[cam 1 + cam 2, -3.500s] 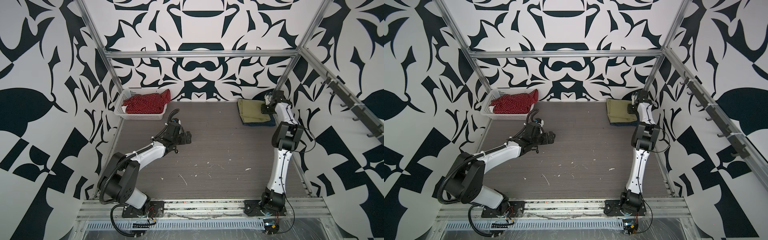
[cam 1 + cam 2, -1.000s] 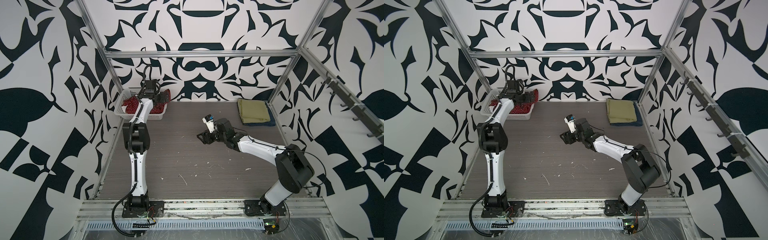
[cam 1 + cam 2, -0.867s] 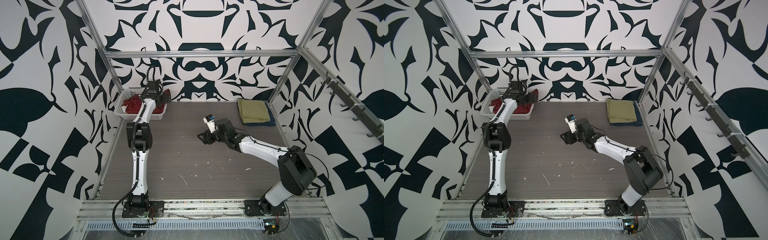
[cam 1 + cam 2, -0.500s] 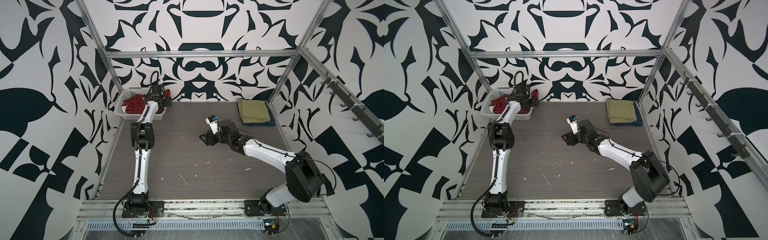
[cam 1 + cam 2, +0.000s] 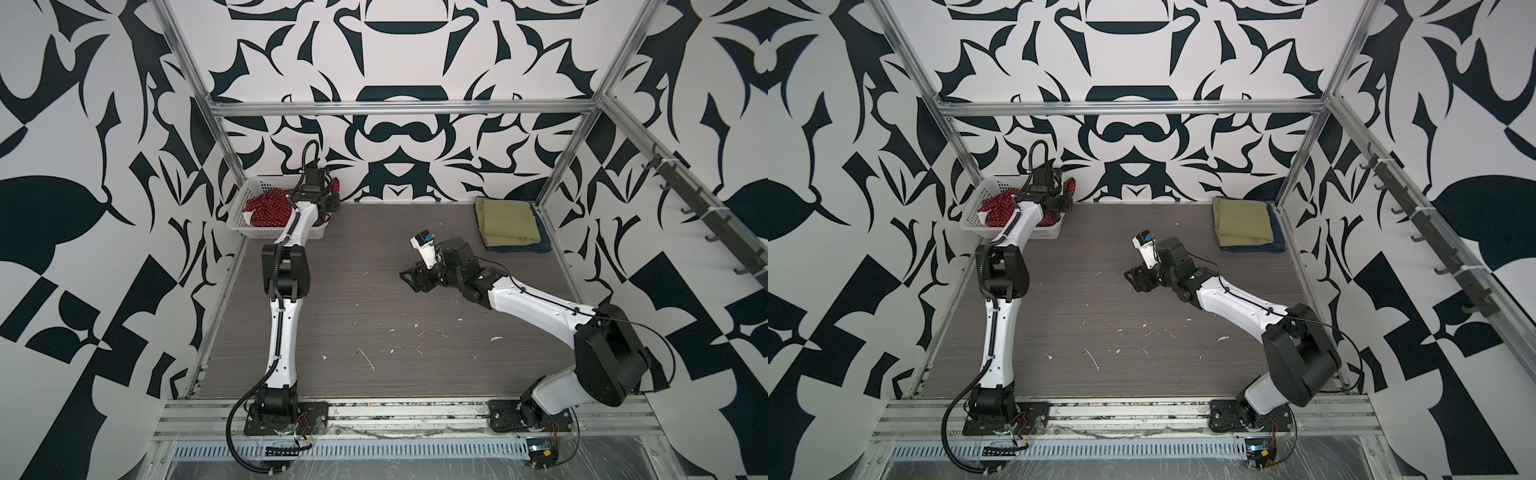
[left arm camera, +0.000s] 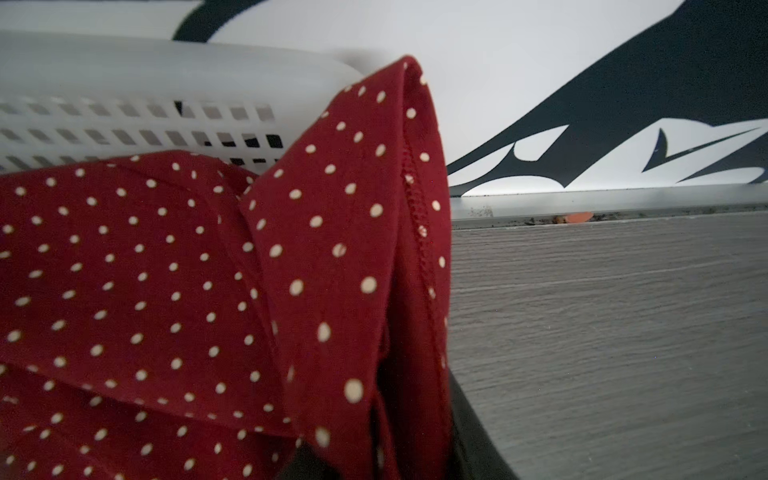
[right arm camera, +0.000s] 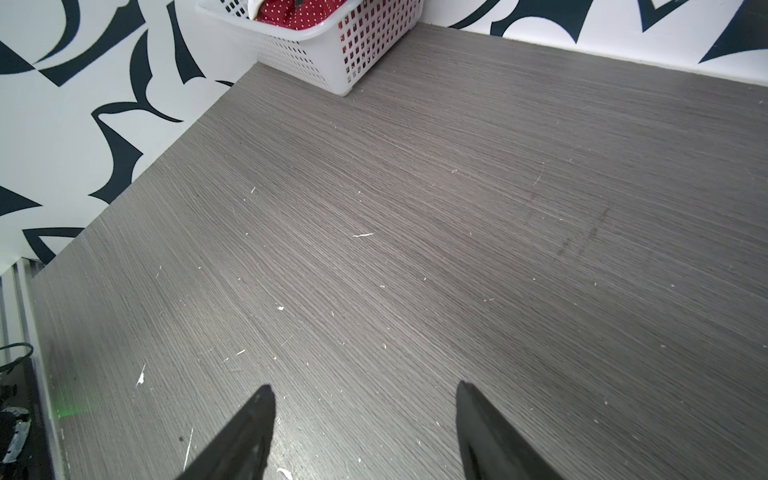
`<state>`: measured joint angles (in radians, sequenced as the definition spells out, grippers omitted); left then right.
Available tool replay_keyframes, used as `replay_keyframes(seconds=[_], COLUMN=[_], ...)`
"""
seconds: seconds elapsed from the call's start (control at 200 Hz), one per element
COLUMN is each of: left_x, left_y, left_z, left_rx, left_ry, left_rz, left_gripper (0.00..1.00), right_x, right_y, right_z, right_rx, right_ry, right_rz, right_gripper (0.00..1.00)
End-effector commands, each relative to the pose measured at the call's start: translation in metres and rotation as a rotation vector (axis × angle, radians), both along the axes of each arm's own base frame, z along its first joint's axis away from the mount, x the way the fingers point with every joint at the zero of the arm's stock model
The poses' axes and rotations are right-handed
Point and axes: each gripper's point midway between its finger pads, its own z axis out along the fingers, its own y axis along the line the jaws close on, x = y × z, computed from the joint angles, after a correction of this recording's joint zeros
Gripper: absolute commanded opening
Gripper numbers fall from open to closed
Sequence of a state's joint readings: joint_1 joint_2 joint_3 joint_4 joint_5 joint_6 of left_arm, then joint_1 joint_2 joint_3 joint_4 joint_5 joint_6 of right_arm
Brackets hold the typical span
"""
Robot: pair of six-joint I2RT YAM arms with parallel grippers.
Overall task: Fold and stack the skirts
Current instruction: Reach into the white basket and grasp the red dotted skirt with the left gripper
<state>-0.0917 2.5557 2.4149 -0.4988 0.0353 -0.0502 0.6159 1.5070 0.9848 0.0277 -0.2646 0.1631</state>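
The red polka-dot skirt [image 5: 266,210] [image 5: 998,208] lies crumpled in the white basket [image 5: 239,208], with one fold hanging over the basket's right end. My left gripper [image 5: 323,200] [image 5: 1061,202] is at that end. In the left wrist view the red skirt [image 6: 208,270] is bunched between the dark fingers of the left gripper [image 6: 382,457], which is shut on it. At the back right the folded olive-green skirt [image 5: 507,222] [image 5: 1241,224] rests on the folded denim skirt [image 5: 524,248] [image 5: 1268,248]. My right gripper [image 5: 409,278] [image 7: 363,390] hovers open over bare table near the middle.
The grey table [image 5: 374,324] has metal frame posts at its back corners and patterned walls on three sides. A rail of dark hooks [image 5: 706,216] runs along the right wall. The basket [image 7: 332,54] stands in the back left corner.
My left gripper stayed at the basket's right end, and its jaws closed onto the red cloth. My right arm drifted slightly rightward with its jaws still apart.
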Motion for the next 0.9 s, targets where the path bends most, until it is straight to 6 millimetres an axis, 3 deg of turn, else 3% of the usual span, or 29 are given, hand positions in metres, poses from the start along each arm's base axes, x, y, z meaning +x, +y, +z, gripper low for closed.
replay_keyframes(seconds=[0.0,0.03,0.1,0.175,0.19,0.225,0.25,0.405,0.475,0.555,0.595,0.63,0.655,0.74,0.8,0.895], left_x=[0.006,0.006,0.006,0.007,0.008,0.008,0.008,0.012,0.013,0.013,0.013,0.013,0.013,0.012,0.011,0.009], left_y=[0.008,0.009,0.007,0.010,0.010,0.007,0.006,0.008,0.010,0.013,0.013,0.013,0.013,0.014,0.015,0.019], left_z=[0.063,0.064,0.065,0.063,0.062,0.060,0.060,0.054,0.055,0.058,0.062,0.066,0.068,0.077,0.085,0.100], left_rx=[-0.034,-0.033,-0.034,-0.031,-0.032,-0.044,-0.049,-0.060,-0.056,-0.053,-0.054,-0.056,-0.058,-0.055,-0.055,-0.047], left_ry=[-0.128,-0.131,-0.139,-0.138,-0.137,-0.135,-0.133,-0.127,-0.130,-0.136,-0.143,-0.151,-0.156,-0.172,-0.184,-0.206], left_rz=[-0.007,-0.005,-0.015,-0.006,-0.007,-0.027,-0.029,-0.009,0.002,0.014,0.016,0.016,0.012,0.012,0.014,0.029], left_gripper=[0.49,0.63,0.58,0.78,0.72,0.42,0.32,0.28,0.18,0.18,0.24,0.40,0.41,0.33,0.14,0.01], right_x=[0.008,0.007,0.005,0.004,0.004,0.004,0.004,0.004,0.004,0.003,0.003,0.003,0.003,0.004,0.004,0.003], right_y=[0.008,0.007,0.005,0.003,0.002,0.002,0.001,0.001,0.001,0.002,0.001,0.001,0.002,0.002,0.002,0.002], right_z=[0.028,0.027,0.025,0.026,0.026,0.026,0.026,0.027,0.026,0.027,0.027,0.027,0.027,0.027,0.029,0.030], right_rx=[0.063,0.058,0.044,0.037,0.035,0.033,0.032,0.037,0.037,0.041,0.041,0.042,0.041,0.043,0.045,0.048], right_ry=[-0.059,-0.057,-0.055,-0.059,-0.058,-0.062,-0.062,-0.060,-0.053,-0.051,-0.051,-0.051,-0.051,-0.048,-0.050,-0.051], right_rz=[0.003,0.003,0.004,0.002,0.001,-0.001,-0.004,-0.006,-0.006,-0.005,-0.008,-0.008,-0.007,-0.008,-0.008,-0.009], right_gripper=[0.72,0.72,0.72,0.72,0.72,0.72,0.72,0.72,0.72,0.72,0.72,0.72,0.72,0.72,0.72,0.72])
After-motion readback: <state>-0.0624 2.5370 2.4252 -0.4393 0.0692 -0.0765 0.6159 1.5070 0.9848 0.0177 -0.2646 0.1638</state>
